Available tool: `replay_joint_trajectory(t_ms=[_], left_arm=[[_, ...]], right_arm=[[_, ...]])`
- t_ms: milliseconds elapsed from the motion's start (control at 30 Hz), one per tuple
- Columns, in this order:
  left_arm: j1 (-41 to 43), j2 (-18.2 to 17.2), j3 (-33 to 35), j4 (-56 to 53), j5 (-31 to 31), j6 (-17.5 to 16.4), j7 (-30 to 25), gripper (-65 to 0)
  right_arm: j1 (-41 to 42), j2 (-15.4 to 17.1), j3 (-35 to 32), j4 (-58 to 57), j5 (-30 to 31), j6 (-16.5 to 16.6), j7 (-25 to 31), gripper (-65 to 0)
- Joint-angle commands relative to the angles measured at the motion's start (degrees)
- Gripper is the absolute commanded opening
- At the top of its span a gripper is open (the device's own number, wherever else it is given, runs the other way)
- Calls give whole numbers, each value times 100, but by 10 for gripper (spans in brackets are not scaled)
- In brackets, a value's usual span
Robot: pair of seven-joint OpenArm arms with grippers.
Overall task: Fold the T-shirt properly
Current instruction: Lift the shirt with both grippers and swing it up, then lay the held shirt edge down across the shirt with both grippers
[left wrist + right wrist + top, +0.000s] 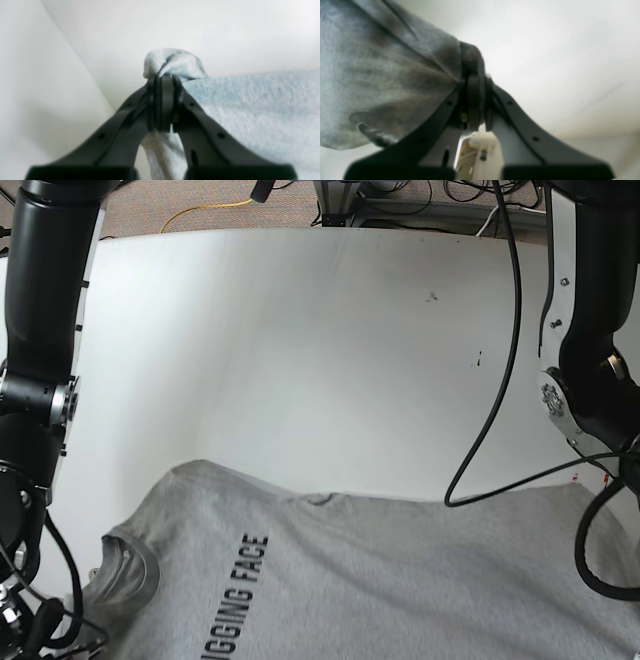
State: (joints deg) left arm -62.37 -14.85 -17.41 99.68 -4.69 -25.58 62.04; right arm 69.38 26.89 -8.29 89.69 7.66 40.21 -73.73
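The heather-grey T-shirt [380, 580] is held up in the air by both my grippers over the near side of the white table, printed side up, with black lettering [240, 590] and its collar [135, 570] at the near left. In the left wrist view my left gripper [163, 76] is shut on a bunched edge of the T-shirt [250, 105], which stretches off to the right. In the right wrist view my right gripper [476, 77] is shut on a fold of the T-shirt [382, 75], which hangs to the left. Neither gripper's tip shows in the base view.
The white table [320, 360] stretches away beyond the shirt. The arm with the left wrist camera [40, 330] stands at the left edge and the other arm [590, 380] at the right. A black cable [505, 360] hangs over the right side. More cables lie past the far edge.
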Motion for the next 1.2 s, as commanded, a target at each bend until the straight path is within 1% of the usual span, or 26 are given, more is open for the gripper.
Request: replay_joint_trajectory(t_ms=[0,100,167,267,433,533,667,800,1000,1033,1167], left_arm=[[-686,-128,-4,-135,25,57,-222,-650],[-1047,-119,31,-407,-1,57,-222,-650],[-1152,-137,224,-451,-1,57,-222,-650],[-1135,-137,356,-451,-10,48,-222,-650],[-405,-137,365,-223,-19,48,-222,-650],[-9,-137,365,111,-19,48,-213,-650],[861,-137,365,665,-19,48,-204,-650],[1582,-119,374,876,-19,48,-204,-650],[2619,-110,356,1201,-28,31,-204,-650],[2848,-110,356,1237,-28,31,-204,-650],[3446,-110,304,1404,-28,31,-204,-650]], right_arm=[[542,58,-80,20,-102,-21,81,-650],[542,58,-353,20,-102,-21,72,-650],[542,93,-494,55,-102,-21,-33,-650],[542,93,-423,64,-102,-21,-112,-650],[451,93,-45,328,-102,-21,-121,-650],[-24,102,113,477,-102,-21,-121,-650],[-789,154,473,899,-129,-21,-174,-650],[-1396,137,781,1022,-111,-21,-174,-650],[-2600,128,1256,1567,-111,-21,-174,-650],[-2846,40,1353,1655,-111,-21,-174,-650],[-3576,-100,1660,1972,-111,-21,-174,-650]])
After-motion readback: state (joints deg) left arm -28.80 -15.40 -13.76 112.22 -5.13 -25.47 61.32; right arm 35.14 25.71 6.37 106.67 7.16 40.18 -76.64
